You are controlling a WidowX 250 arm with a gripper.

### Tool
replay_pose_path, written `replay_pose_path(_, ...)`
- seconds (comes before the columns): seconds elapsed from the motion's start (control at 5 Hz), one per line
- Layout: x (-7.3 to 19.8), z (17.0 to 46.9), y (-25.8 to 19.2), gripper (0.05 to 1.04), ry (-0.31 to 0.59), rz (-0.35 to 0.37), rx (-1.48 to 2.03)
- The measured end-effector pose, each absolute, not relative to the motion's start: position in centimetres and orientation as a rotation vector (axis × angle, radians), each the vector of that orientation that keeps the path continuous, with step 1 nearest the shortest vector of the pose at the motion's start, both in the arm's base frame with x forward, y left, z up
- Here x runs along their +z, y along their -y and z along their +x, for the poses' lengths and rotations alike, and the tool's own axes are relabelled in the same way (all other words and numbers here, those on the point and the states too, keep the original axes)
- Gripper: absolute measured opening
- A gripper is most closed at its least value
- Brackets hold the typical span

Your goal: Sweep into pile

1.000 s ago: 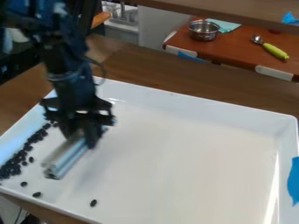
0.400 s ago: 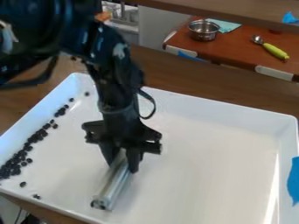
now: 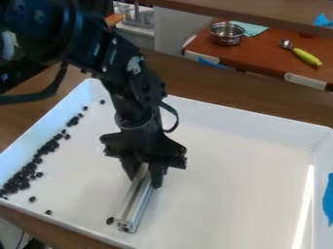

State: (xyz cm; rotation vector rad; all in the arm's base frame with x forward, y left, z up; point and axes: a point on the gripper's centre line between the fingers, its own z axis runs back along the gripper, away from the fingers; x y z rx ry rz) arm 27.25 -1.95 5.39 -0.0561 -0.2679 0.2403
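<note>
The gripper (image 3: 144, 177) hangs over the left-centre of the white tray (image 3: 240, 175), shut on a silver metal bar (image 3: 138, 204). The bar slants toward the tray's front edge, its lower end down at the tray floor. One dark bean (image 3: 110, 221) lies right beside that end, on its left. Most of the dark beans (image 3: 29, 170) lie in a long band along the tray's left wall, thickest near the front left corner. Two single beans (image 3: 32, 199) sit apart near the front edge, and another (image 3: 102, 102) is near the back left corner.
Raised walls surround the tray, with blue tape (image 3: 328, 199) on the right one. Behind it, a red-brown side table (image 3: 260, 56) holds a metal pot (image 3: 227, 33), a teal cloth (image 3: 250, 29) and a spoon with a green handle (image 3: 307, 57).
The gripper and bar have moved right and toward the front, mostly in the first half second, then slightly right. The tray has shifted slightly, and the beans near its left wall sit a little differently.
</note>
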Motion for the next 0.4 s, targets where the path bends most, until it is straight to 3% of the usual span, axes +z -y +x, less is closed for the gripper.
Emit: replay_pose_path(0.4, 5.3, 26.5, -3.3, 0.378, 0.269, -0.069, 0.227)
